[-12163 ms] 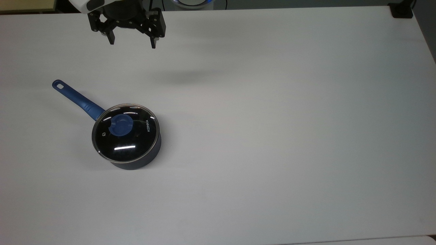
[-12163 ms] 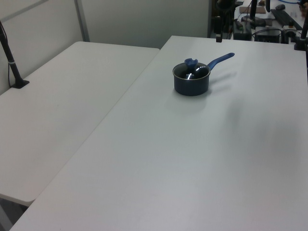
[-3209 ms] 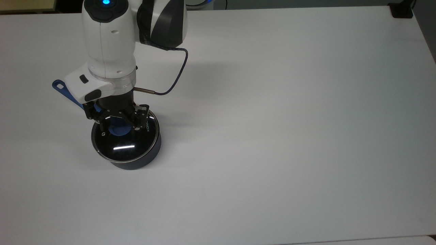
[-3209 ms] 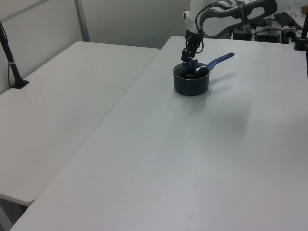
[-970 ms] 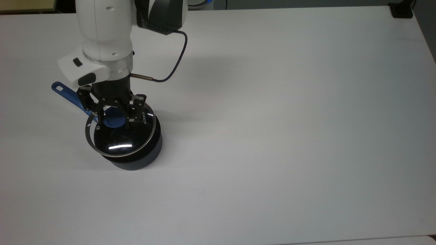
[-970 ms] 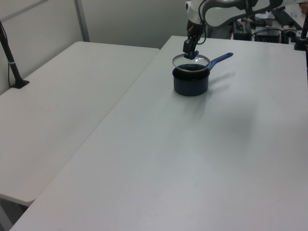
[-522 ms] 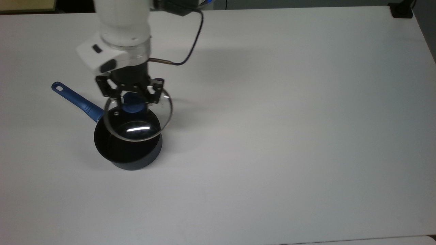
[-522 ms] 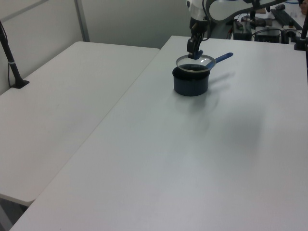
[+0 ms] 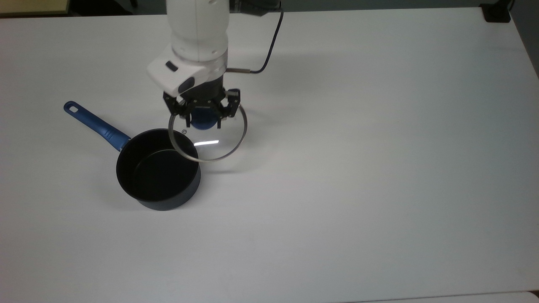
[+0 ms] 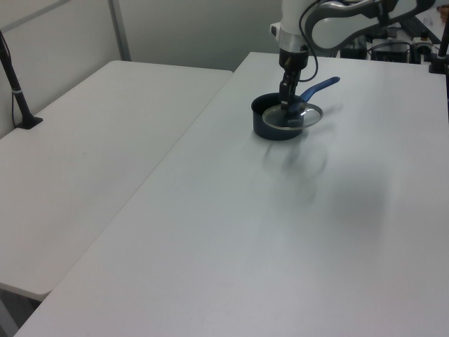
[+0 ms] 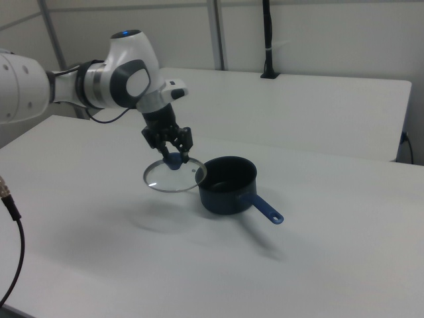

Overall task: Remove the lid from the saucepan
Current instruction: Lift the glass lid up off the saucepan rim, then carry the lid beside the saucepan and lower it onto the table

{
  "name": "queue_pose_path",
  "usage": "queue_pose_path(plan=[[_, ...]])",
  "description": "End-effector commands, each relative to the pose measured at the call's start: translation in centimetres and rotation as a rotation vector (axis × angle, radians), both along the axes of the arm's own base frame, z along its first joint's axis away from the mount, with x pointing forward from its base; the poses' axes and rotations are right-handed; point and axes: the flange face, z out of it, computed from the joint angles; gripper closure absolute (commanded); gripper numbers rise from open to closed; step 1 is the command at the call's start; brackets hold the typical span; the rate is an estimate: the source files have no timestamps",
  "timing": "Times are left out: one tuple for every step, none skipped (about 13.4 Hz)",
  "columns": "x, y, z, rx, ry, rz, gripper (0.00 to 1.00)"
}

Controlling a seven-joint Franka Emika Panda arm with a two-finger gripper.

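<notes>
a: above the table point(image 9: 379, 168), gripper point(image 9: 203, 119) is clamped on the blue knob point(image 9: 204, 121) of the lid point(image 9: 208, 136), fingers pinching it from both sides, lid hanging in the air under it

b: lid clear of the pot?

a: lifted off, yes. top view has it off to the top view's right of the saucepan point(image 9: 158, 176), rim overlapping the pan's edge only slightly. right view shows the lid point(image 11: 174, 176) level, beside the saucepan point(image 11: 228, 185) and well above the table

b: pan itself?

a: sitting open on the table, black inside showing, blue handle point(image 9: 94, 124) pointing to the top view's upper left, nothing touching it

b: so progress?

a: i'd call the removal itself done, lid's off. what's left is probably carrying it a bit further clear and setting it down on the bare table, then letting go

b: risks?

a: glass lid held by the knob alone, could swing or tip if set down fast
</notes>
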Motion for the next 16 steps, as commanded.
queue_pose_path(plan=[[-3.9,2.1,0.3,0.009,0.037,0.041,0.68],[-4.2,2.9,-0.3,0.01,0.049,0.055,0.68],[-4.3,3.1,-0.7,0.008,0.057,0.058,0.68],[-4.5,3.3,-1.2,0.008,0.066,0.063,0.68],[-4.6,4.0,-1.4,0.01,0.071,0.072,0.68],[-4.7,4.0,-1.9,0.01,0.079,0.071,0.68],[-4.7,4.1,-2.2,0.011,0.082,0.059,0.68],[-4.6,4.9,-2.8,0.009,0.09,0.062,0.67],[-4.2,5.4,-3.6,0.007,0.076,0.057,0.67],[-4.0,5.5,-4.5,0.006,0.062,0.036,0.67],[-3.9,5.7,-4.9,-0.002,0.057,0.035,0.67],[-4.0,5.9,-5.0,-0.004,0.056,0.039,0.67],[-4.0,5.9,-5.4,-0.004,0.062,0.038,0.67],[-3.8,6.4,-6.3,-0.001,0.066,0.033,0.67],[-3.6,7.0,-7.0,0.005,0.058,0.024,0.67],[-3.4,7.0,-7.5,0.005,0.059,0.023,0.67]])
